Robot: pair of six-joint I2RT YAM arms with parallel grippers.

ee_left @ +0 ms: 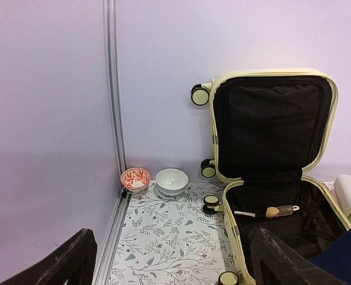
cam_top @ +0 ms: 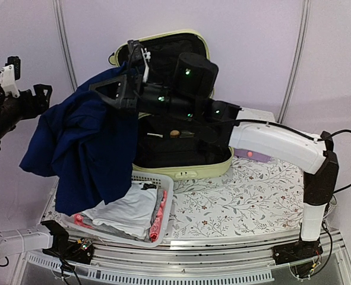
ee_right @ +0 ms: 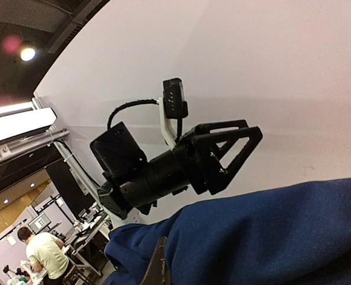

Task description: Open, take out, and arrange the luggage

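Currently, the luggage is located at the 12 o'clock side of the table. Its lid is stood upright against the rear wall, so that the black-lined lower shell is exposed for unloading. A small brush-like item is seen lying inside that shell.

The blue garment is suspended in the air at 10 o'clock from the shell. It hangs on the side of the white basket, which is set at 7 o'clock and is loaded with folded clothes.

The right gripper is clamped fully down on the upper edge of the garment. The cloth is thus hung free of the table, which is judged to allow it to be spread or folded.

The left gripper is positioned at 9 o'clock, just beside the garment, with its fingers spread wide and nothing between them. This posture is judged to be preparation for a second hold on the cloth.

A red-patterned bowl and a white bowl are placed at 11 o'clock against the rear wall, well apart from the work.
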